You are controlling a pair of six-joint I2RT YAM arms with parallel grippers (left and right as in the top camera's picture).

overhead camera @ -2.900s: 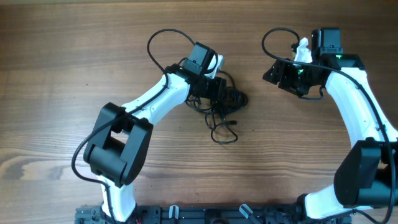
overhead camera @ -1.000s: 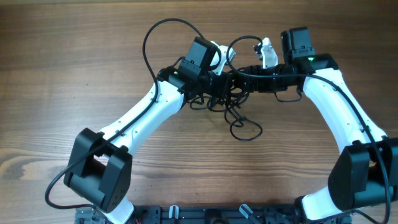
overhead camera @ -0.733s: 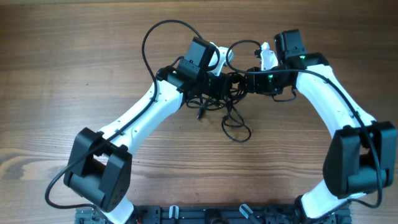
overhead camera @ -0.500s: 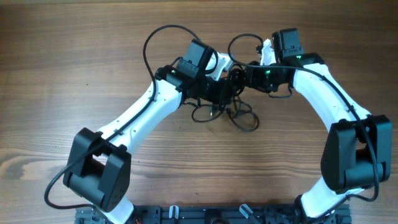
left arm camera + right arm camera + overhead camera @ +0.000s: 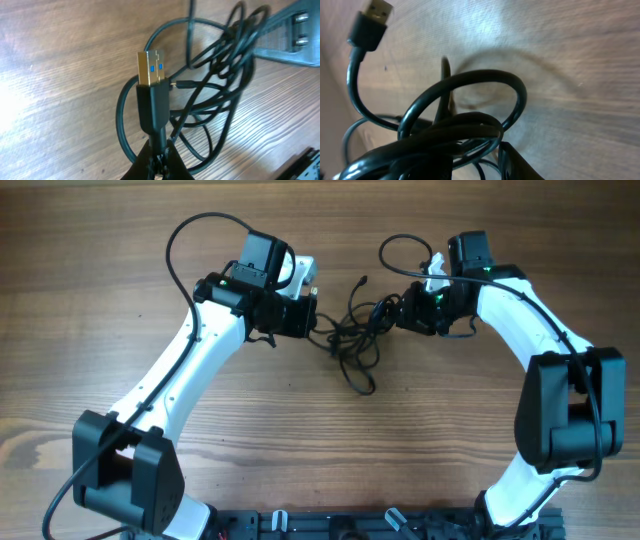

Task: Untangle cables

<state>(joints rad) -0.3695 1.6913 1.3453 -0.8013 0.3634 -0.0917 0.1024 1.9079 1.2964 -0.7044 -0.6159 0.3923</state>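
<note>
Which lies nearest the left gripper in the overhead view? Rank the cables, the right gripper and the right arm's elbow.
1. cables, just right of the left gripper.
2. right gripper, beyond them.
3. right arm's elbow, far right.

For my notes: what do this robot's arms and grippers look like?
Both arms match: white shells on the left arm and right arm, with black joint housings. The left gripper and right gripper are black. A thin black wire loops above each wrist, and a small green light glows on the right arm.
</note>
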